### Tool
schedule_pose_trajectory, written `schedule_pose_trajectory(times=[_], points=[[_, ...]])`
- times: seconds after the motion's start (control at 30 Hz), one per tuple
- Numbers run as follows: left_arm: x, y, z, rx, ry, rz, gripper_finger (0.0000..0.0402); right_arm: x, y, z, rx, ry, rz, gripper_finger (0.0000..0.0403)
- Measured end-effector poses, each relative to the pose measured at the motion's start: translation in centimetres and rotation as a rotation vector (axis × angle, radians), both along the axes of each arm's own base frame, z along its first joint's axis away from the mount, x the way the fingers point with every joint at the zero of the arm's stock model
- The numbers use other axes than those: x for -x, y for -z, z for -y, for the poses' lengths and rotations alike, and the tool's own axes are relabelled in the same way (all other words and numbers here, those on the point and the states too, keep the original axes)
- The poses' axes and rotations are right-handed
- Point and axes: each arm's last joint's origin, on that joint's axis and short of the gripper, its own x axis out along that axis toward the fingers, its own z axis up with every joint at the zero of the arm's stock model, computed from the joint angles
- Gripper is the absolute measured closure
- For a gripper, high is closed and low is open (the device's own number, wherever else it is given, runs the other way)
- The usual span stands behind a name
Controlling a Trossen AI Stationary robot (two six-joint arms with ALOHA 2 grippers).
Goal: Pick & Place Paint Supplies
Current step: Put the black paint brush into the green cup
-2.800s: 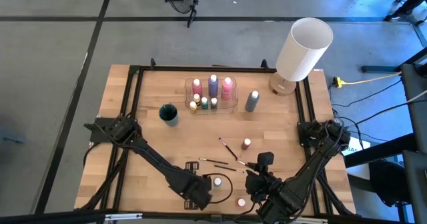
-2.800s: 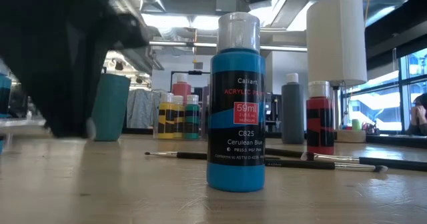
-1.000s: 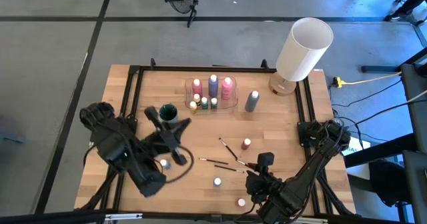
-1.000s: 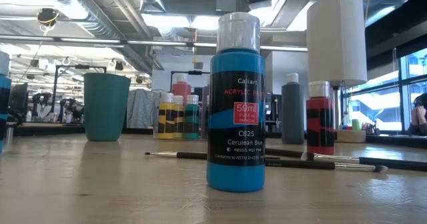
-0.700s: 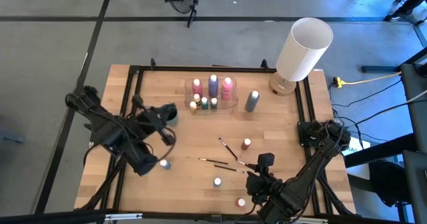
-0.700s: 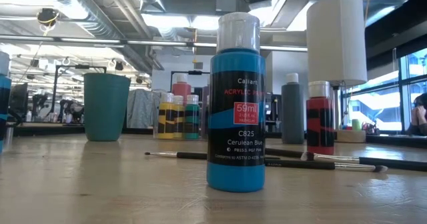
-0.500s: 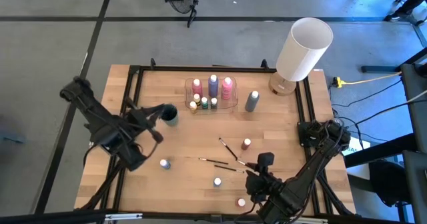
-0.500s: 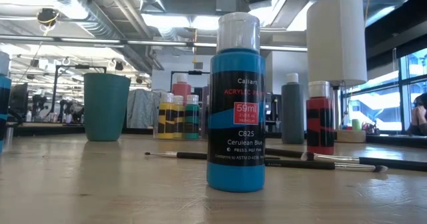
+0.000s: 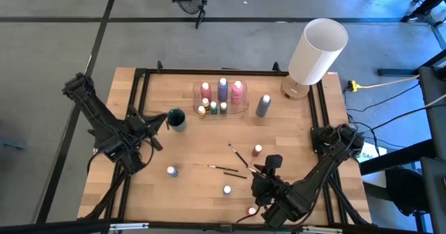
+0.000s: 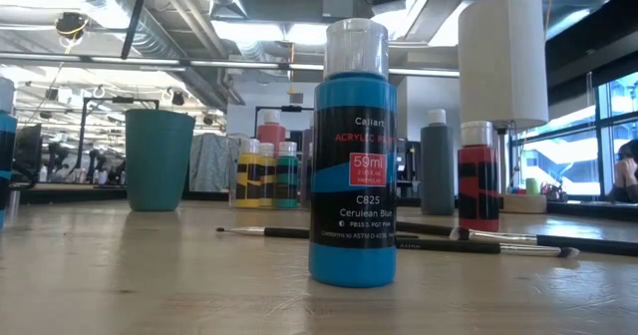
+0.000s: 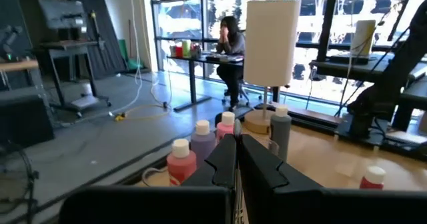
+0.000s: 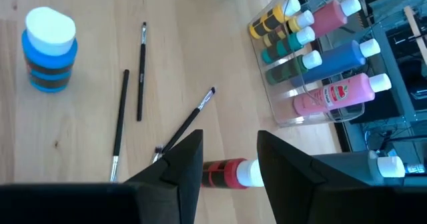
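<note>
A clear tray (image 9: 221, 98) at the far middle holds pink, purple and small yellow and green bottles (image 12: 313, 47). A grey bottle (image 9: 263, 105) stands beside it. Loose on the wood stand a small red bottle (image 9: 258, 150), two blue ones (image 9: 171, 170) (image 9: 227, 190) and another red one (image 9: 252, 211). Thin brushes (image 9: 235, 162) lie flat between them. My left gripper (image 9: 164, 117) is shut on a thin brush at the left edge, beside the teal cup (image 9: 176, 118). My right gripper (image 12: 230, 136) hangs open above the brushes, with the red bottle (image 12: 230, 173) below the gap between its fingers.
A big white lamp (image 9: 317, 51) stands at the far right corner. A black frame (image 9: 139, 74) rims the table. The blue bottle (image 10: 351, 156) fills the low view's foreground. A person (image 11: 230, 34) sits at a desk far behind the table.
My left arm has drawn back from the table's middle toward the left edge and risen, rolling its wrist, its gripper staying shut and ending beside the teal cup. The blue bottle it had hung over now stands uncovered. The bottles and loose brushes have kept their places.
</note>
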Motion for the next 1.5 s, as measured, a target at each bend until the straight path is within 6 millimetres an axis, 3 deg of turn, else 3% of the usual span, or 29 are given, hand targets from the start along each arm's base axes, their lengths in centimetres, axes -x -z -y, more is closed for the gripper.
schedule_pose_trajectory(times=[0.47,0.87,1.17,1.5], points=[[-1.5,0.0,-2.2,-0.005,-0.181,-0.005,0.0399,0.1,0.0,-0.1,-0.011,-0.003,-0.009,0.0259],[-1.5,0.2,-2.0,-0.033,-0.168,-0.035,0.0398,0.1,0.1,-0.2,-0.011,-0.011,-0.018,0.0259],[-0.5,4.4,-2.6,-0.006,-0.155,-0.012,0.0398,0.1,0.1,-0.2,-0.021,-0.011,-0.021,0.0259],[-0.3,4.6,-2.7,-0.004,-0.155,-0.008,0.0398,0.1,0.1,-0.2,-0.024,-0.011,-0.018,0.0259]])
